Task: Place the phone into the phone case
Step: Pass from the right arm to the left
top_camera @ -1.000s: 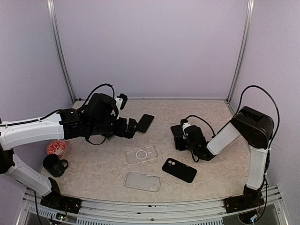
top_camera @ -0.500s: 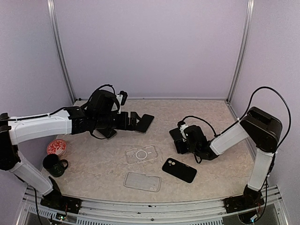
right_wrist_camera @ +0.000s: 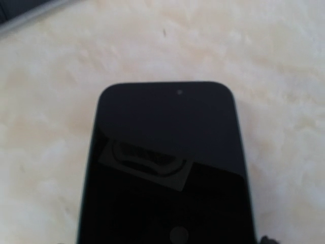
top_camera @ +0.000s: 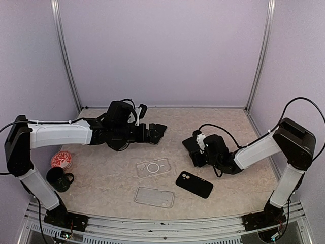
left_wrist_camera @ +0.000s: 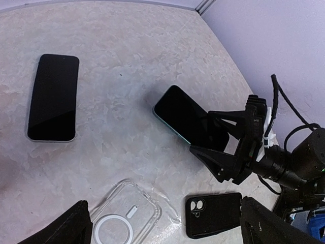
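A dark phone (left_wrist_camera: 185, 117) is held screen-up just above the marbled table (top_camera: 101, 183), right of centre. My right gripper (top_camera: 193, 147) has a finger against each long edge of it, shut on the phone (right_wrist_camera: 165, 162). In the left wrist view the right gripper (left_wrist_camera: 199, 130) straddles the phone's near end. A black phone case (top_camera: 194, 184) lies just in front of it, camera cut-out up (left_wrist_camera: 213, 221). A clear case with a white ring (top_camera: 152, 166) lies at centre. My left gripper (top_camera: 154, 134) hangs open and empty above the table (left_wrist_camera: 163, 201).
A second dark phone (left_wrist_camera: 53, 96) lies further back, partly under my left gripper (top_camera: 161, 127). Another clear case (top_camera: 154, 197) sits near the front edge. A black mug (top_camera: 58, 179) and a red-patterned dish (top_camera: 61, 160) stand at the left. Walls enclose the table.
My left arm has stretched further right and back, bringing its open gripper over the second phone. The right arm's elbow has swung right while its gripper stayed on the phone.
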Controlling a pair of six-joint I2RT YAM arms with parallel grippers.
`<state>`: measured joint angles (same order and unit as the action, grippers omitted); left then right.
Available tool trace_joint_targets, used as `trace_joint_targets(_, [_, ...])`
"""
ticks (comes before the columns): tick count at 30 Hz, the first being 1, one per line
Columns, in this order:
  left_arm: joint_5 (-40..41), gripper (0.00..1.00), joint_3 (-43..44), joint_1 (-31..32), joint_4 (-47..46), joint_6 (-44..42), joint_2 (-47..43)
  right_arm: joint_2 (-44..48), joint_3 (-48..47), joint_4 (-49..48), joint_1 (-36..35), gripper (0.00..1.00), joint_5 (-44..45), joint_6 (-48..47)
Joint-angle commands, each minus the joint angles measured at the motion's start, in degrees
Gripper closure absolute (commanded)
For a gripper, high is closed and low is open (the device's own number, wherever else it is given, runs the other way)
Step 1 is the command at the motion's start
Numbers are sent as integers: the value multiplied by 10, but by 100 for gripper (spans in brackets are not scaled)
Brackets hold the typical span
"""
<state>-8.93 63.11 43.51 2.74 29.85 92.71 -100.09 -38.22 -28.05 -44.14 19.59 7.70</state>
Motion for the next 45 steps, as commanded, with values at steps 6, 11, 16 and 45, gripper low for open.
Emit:
trace_joint_targets(6, [-118, 1, 16, -29, -100, 30, 38, 71, 6, -58, -22, 46, -33, -34])
trace_joint_targets(11, [-174, 1, 22, -39, -137, 50, 61, 107, 16, -71, -50, 46, -47, -51])
trace_joint_targets(16, [-213, 1, 32, -41, -151, 58, 80, 143, 21, -72, -81, 46, -52, -67])
trace_joint_targets(45, [-361, 18, 28, -31, -229, 121, 108, 181, 10, -66, -175, 46, -15, -164])
